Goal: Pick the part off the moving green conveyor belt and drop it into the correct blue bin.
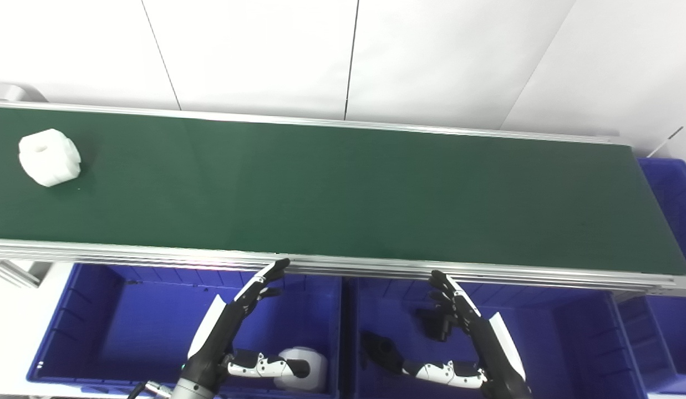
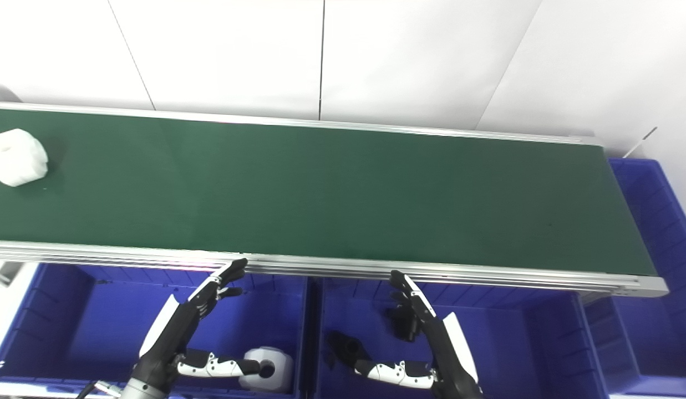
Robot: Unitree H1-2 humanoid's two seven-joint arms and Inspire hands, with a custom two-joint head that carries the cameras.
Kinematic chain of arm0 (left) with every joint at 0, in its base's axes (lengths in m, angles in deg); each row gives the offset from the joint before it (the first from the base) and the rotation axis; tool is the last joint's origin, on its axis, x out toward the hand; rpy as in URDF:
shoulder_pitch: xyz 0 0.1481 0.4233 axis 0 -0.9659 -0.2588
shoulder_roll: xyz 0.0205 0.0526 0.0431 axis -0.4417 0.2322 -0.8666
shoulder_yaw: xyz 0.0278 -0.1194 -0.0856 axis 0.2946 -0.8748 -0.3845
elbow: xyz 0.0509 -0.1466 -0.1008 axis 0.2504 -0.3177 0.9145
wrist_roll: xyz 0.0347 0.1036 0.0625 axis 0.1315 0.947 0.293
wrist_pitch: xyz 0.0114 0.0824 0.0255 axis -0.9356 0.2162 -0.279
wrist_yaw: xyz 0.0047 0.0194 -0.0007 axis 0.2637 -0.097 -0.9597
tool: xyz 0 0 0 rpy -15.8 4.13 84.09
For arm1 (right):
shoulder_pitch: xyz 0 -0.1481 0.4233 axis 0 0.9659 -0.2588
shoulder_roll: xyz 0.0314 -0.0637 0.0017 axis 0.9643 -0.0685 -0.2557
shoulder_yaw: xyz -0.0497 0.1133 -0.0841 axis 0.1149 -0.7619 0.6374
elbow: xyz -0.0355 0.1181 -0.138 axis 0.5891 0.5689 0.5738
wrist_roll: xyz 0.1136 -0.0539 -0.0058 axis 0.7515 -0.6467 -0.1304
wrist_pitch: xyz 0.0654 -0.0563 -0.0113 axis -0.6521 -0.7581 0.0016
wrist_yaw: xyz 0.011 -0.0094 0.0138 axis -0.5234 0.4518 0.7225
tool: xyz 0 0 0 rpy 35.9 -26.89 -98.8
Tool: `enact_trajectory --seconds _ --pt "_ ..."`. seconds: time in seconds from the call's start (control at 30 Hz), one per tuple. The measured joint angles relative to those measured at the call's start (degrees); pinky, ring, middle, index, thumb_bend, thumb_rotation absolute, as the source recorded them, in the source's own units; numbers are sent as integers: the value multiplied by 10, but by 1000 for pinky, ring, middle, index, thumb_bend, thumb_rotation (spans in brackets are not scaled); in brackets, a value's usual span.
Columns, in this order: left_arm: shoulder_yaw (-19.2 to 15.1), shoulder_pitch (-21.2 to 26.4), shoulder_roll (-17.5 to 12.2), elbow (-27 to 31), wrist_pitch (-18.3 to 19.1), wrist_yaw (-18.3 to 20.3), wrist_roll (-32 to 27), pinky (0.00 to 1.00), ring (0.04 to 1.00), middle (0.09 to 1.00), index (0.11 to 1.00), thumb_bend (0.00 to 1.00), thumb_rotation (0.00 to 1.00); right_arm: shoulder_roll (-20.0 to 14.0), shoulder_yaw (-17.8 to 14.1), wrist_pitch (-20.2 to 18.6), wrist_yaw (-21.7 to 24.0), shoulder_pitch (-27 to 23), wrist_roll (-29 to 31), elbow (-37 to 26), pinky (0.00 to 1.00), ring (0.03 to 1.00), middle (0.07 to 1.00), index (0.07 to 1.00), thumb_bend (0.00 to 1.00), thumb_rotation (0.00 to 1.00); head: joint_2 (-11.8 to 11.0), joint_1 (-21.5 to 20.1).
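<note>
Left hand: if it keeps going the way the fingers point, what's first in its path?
Probably the conveyor's near aluminium rail: the left hand is open over the left blue bin, fingertips almost at the rail. Depth unclear, so it might pass under.

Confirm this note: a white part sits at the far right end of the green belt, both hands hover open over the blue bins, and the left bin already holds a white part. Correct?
Not quite. The white part on the belt sits at the far left end of the green belt, as the left eye view shows. The rest stands: the left hand and right hand hover open over the blue bins, and the left bin holds a white part.
</note>
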Motion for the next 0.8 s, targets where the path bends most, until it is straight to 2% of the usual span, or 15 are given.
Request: enact_trajectory --seconds 0.17,0.5,0.8 --pt "-1 4 8 -6 0 4 0 797 890 931 910 808 251 -1 0 -1 0 0 -8 0 784 831 869 907 847 234 -1 2" --pt "-17 24 1 -17 1 16 11 809 895 924 899 805 204 -3 1 -1 -5 2 -18 0 781 829 864 907 853 252 1 -12" --pt "-26 19 -2 -15 4 31 11 797 884 919 894 815 241 5 2 -1 -8 3 -19 -3 783 832 869 912 846 240 10 -12"
